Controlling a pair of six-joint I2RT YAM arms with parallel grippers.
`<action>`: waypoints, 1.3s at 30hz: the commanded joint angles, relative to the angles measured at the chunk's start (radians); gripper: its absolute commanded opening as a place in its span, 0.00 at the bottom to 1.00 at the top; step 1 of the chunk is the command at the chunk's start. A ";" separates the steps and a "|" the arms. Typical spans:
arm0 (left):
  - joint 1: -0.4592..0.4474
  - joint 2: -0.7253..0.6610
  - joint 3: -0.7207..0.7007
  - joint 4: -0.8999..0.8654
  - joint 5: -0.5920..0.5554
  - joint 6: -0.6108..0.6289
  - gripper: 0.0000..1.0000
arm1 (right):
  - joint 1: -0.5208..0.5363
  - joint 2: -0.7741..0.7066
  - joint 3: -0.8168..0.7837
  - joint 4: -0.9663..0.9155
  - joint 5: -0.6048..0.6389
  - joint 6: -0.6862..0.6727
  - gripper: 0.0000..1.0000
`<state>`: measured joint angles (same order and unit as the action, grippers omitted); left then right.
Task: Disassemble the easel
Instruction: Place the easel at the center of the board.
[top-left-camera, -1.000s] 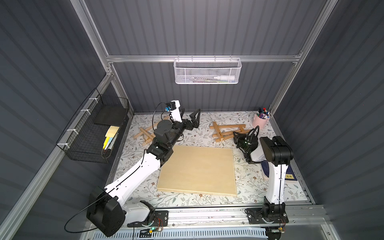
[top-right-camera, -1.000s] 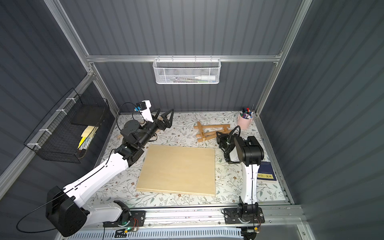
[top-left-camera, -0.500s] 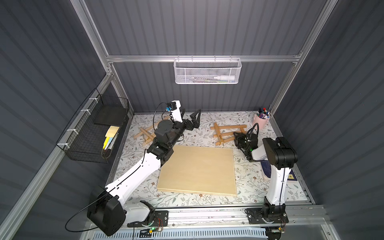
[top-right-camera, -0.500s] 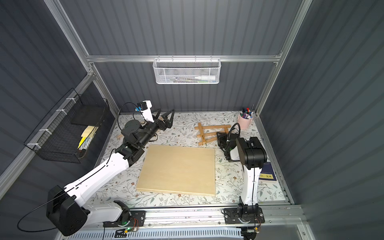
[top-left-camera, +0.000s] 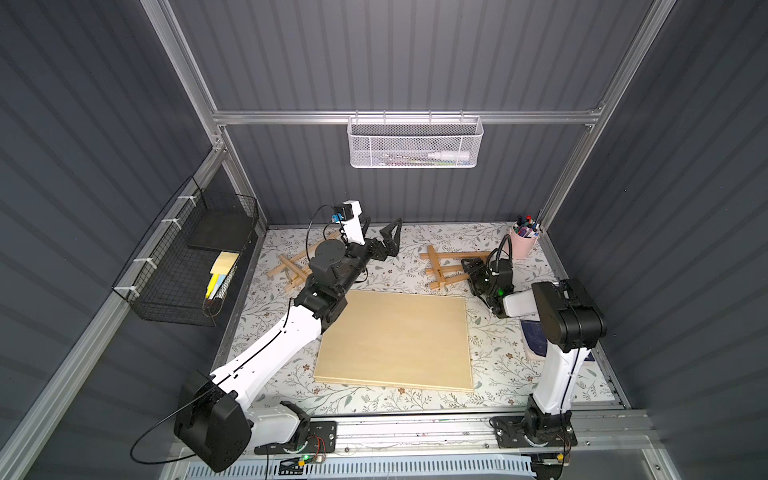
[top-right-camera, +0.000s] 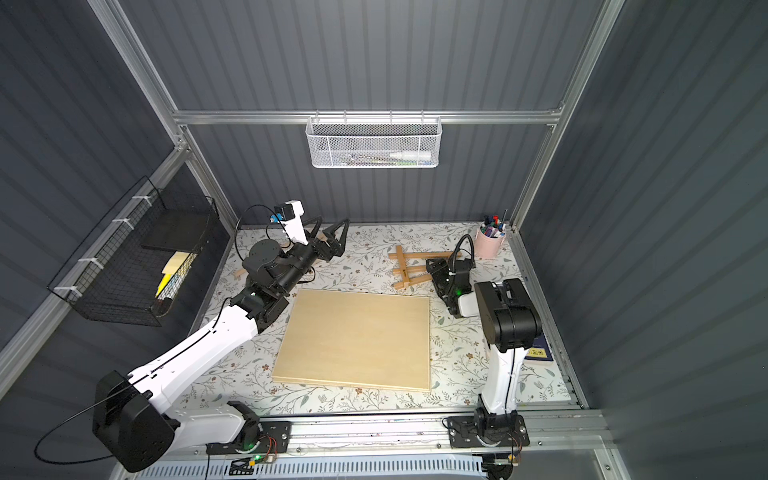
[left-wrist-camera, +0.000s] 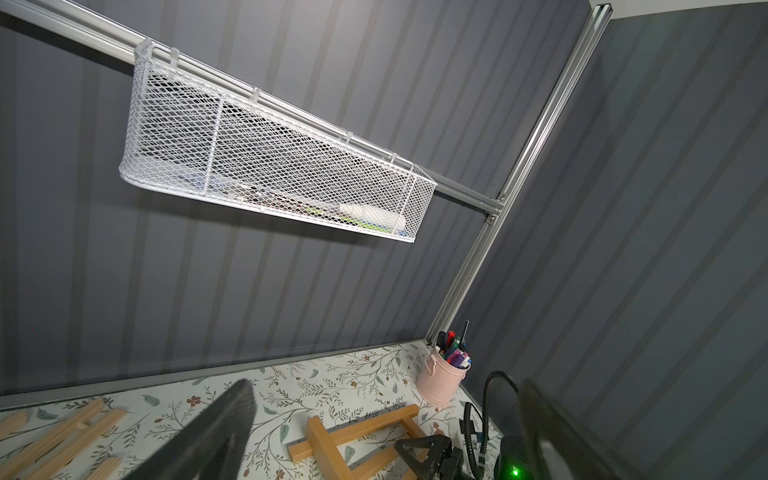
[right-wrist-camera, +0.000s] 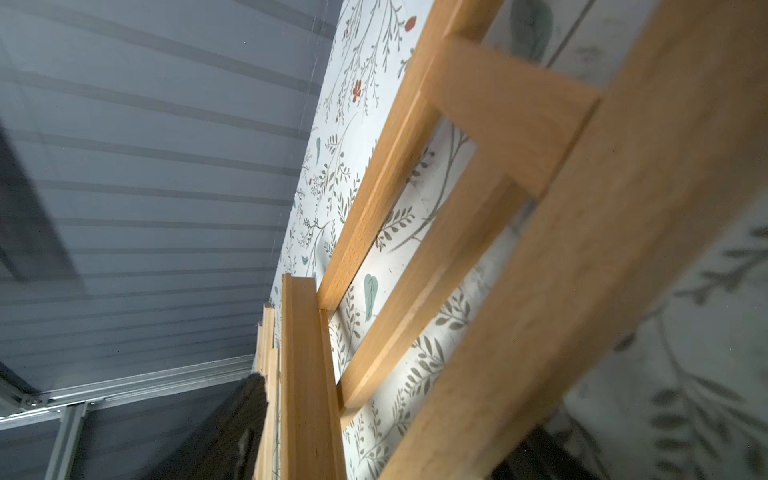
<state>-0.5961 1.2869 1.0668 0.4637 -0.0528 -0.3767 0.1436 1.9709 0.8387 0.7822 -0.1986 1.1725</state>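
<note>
The easel lies in two wooden parts at the back of the floral table. One ladder-like frame (top-left-camera: 446, 266) (top-right-camera: 415, 268) (left-wrist-camera: 332, 444) is at the back right; its bars (right-wrist-camera: 478, 232) fill the right wrist view. My right gripper (top-left-camera: 471, 272) (top-right-camera: 436, 270) (right-wrist-camera: 395, 415) sits low at that frame's right end, open, with bars passing between its spread fingers. The other bundle of slats (top-left-camera: 291, 270) (left-wrist-camera: 62, 432) lies at the back left, partly hidden by my left arm. My left gripper (top-left-camera: 380, 226) (top-right-camera: 330, 224) (left-wrist-camera: 382, 457) hangs raised above the table, open and empty.
A large plywood board (top-left-camera: 395, 338) lies flat mid-table. A pink cup of pens (top-left-camera: 524, 241) stands in the back right corner. A white mesh basket (top-left-camera: 415, 141) hangs on the back wall, a black wire basket (top-left-camera: 187, 257) on the left wall. A dark book (top-left-camera: 536, 336) lies under my right arm.
My right gripper's jaws have spread apart at the frame's end, and that arm's elbow has shifted a little right. The left arm has barely moved.
</note>
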 joint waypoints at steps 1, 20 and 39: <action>-0.002 -0.010 0.026 0.004 0.004 0.012 0.99 | 0.010 0.010 0.048 -0.101 0.011 -0.053 0.79; -0.003 -0.020 0.026 0.002 -0.002 0.012 0.99 | 0.116 0.018 0.324 -0.670 0.222 -0.269 0.80; -0.002 -0.060 0.017 0.004 -0.056 0.018 0.99 | 0.126 -0.252 0.087 -0.505 0.404 -0.270 0.83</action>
<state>-0.5961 1.2819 1.0668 0.4606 -0.0673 -0.3767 0.2623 1.8072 0.9840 0.2020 0.1299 0.9325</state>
